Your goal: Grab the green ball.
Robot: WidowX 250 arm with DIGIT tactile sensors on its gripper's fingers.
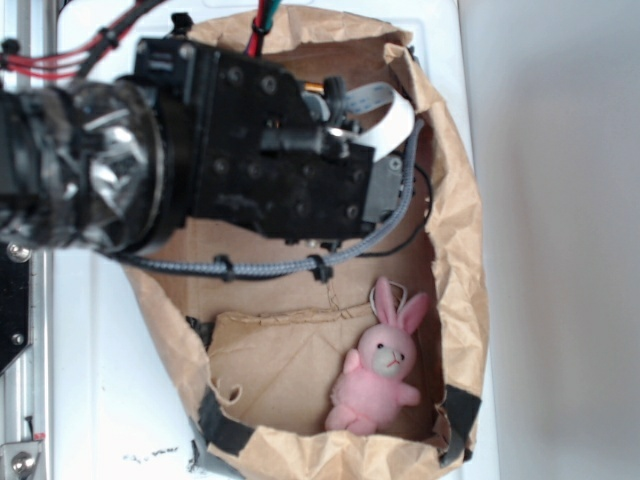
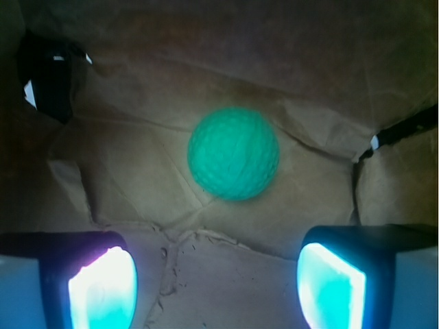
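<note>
The green ball (image 2: 234, 153) lies on the brown paper floor of the bag in the wrist view, a ribbed mint-green sphere just above the frame's middle. My gripper (image 2: 216, 288) hangs over it, open, with both glowing fingertips (image 2: 103, 288) at the bottom corners and nothing between them; the ball sits ahead of the gap, apart from both pads. In the exterior view the black arm and wrist (image 1: 260, 150) cover the upper half of the bag and hide the ball.
The brown paper bag's crumpled walls (image 1: 455, 230) ring the work area. A pink plush bunny (image 1: 380, 365) lies in the bag's lower right. A grey braided cable (image 1: 270, 266) loops under the arm. Black tape (image 2: 48, 75) marks the bag corners.
</note>
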